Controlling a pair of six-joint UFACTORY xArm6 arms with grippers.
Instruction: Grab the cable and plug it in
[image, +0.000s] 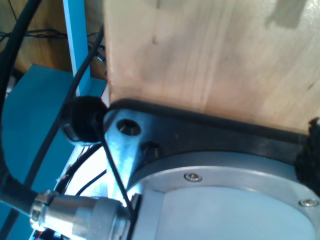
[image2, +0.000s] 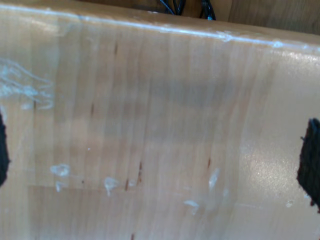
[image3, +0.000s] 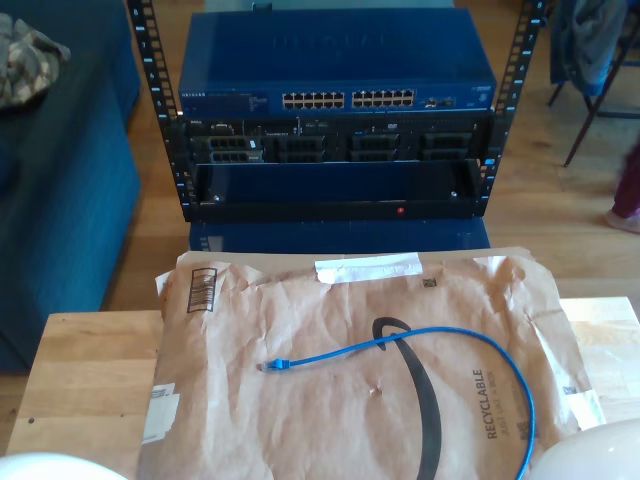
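Blue cable (image3: 420, 345) untouched on brown paper (image3: 300, 400), centre frame; grasp pending; jaws' state unclear; next: reach plug (image3: 277, 366).

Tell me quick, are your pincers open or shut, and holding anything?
My first gripper: cannot be told.
My second gripper: open, holding nothing; the cable lies loose on the brown paper.

The blue cable (image3: 430, 345) runs off the exterior view's bottom edge, its far end and plug out of frame; the plug (image3: 276, 366) at its near end is too small to make out. Port labels on the blue network switch (image3: 335, 70) are too fine to read. A person's leg (image3: 630, 190) is cut off at the exterior view's right edge. The second wrist view is blurred, with dark shapes (image2: 311, 162) clipped at its edges.
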